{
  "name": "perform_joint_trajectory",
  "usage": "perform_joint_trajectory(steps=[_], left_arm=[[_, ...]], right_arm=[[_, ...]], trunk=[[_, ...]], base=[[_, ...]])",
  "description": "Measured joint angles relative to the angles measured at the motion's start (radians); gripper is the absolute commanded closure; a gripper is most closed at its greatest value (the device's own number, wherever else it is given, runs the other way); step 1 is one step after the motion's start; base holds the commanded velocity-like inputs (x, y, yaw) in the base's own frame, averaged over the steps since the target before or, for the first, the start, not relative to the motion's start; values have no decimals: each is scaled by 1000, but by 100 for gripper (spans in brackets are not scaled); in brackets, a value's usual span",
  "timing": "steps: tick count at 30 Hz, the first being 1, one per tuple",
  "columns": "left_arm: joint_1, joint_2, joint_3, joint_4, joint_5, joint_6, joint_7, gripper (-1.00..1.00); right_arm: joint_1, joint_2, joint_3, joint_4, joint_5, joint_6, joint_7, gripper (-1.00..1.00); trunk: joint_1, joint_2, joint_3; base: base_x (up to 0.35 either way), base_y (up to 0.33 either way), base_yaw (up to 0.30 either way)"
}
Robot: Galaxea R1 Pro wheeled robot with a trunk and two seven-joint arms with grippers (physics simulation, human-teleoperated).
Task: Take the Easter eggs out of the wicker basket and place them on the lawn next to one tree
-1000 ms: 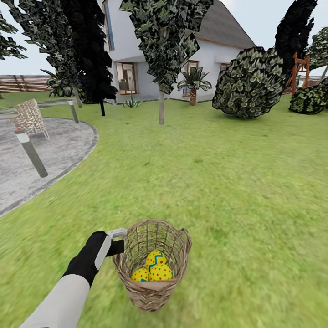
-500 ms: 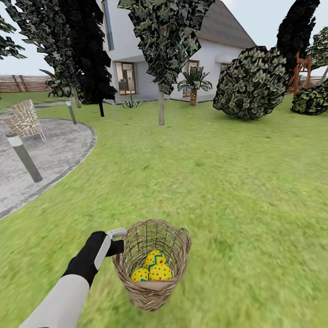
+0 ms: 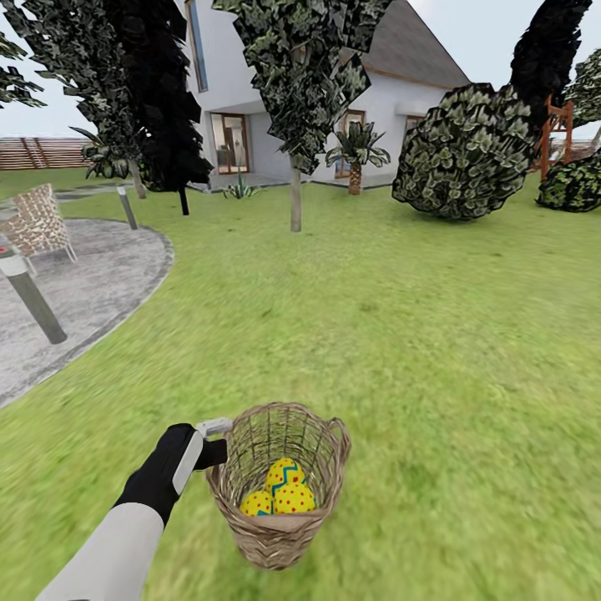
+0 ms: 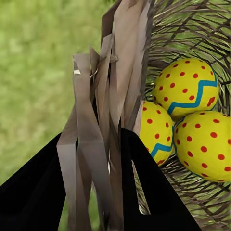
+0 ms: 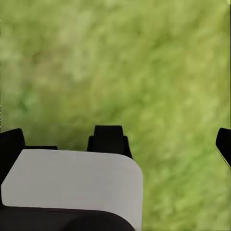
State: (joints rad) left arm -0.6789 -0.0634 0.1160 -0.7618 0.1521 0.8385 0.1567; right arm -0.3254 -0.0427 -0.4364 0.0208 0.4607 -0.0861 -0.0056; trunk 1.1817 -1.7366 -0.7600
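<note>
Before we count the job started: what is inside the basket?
Three yellow eggs lie in the bottom of the basket, two low in front, one behind. The left gripper clamps its rim. The eggs hide the base beneath them.

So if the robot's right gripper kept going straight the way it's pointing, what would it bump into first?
Probably just the lawn. The right wrist view, looking along the right gripper's fingers, shows grass ahead with nothing in between, though how far off is unclear.

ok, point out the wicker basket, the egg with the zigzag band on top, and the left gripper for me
wicker basket (image 3: pixel 275 538), head view, on its woven front wall.
egg with the zigzag band (image 3: pixel 285 473), head view, on its yellow upper face.
left gripper (image 4: pixel 98 159), left wrist view, midway between the two dark fingers clamping the basket's rim.
</note>
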Motion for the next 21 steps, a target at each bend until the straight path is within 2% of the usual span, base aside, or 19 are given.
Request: perform_joint_trajectory(steps=[3, 6, 8, 10, 13, 16, 21], left_arm=[[0, 0, 0, 0, 0, 0, 0, 100], [0, 0, 0, -1, 9, -1, 0, 100], [0, 0, 0, 0, -4, 1, 0, 100], [0, 0, 0, 0, -12, 1, 0, 100], [0, 0, 0, 1, 8, -1, 0, 100], [0, 0, 1, 0, -4, 0, 0, 100], [0, 0, 0, 1, 3, 0, 0, 100]], right_arm=[[0, 0, 0, 0, -1, 0, 0, -100], [0, 1, 0, 0, 0, 0, 0, -100], [0, 1, 0, 0, 1, 0, 0, -100], [0, -1, 0, 0, 1, 0, 0, -100], [0, -6, 0, 0, 3, -1, 2, -100], [0, -1, 0, 0, 2, -1, 1, -100], [1, 0, 0, 0, 2, -1, 0, -100]], trunk=[[0, 0, 0], [0, 0, 0], [0, 0, 0], [0, 0, 0], [0, 0, 0], [0, 0, 0], [0, 0, 0]], base=[[318, 0, 12], [318, 0, 209], [318, 0, 101], [318, 0, 16], [318, 0, 1], [318, 0, 0], [318, 0, 0]])
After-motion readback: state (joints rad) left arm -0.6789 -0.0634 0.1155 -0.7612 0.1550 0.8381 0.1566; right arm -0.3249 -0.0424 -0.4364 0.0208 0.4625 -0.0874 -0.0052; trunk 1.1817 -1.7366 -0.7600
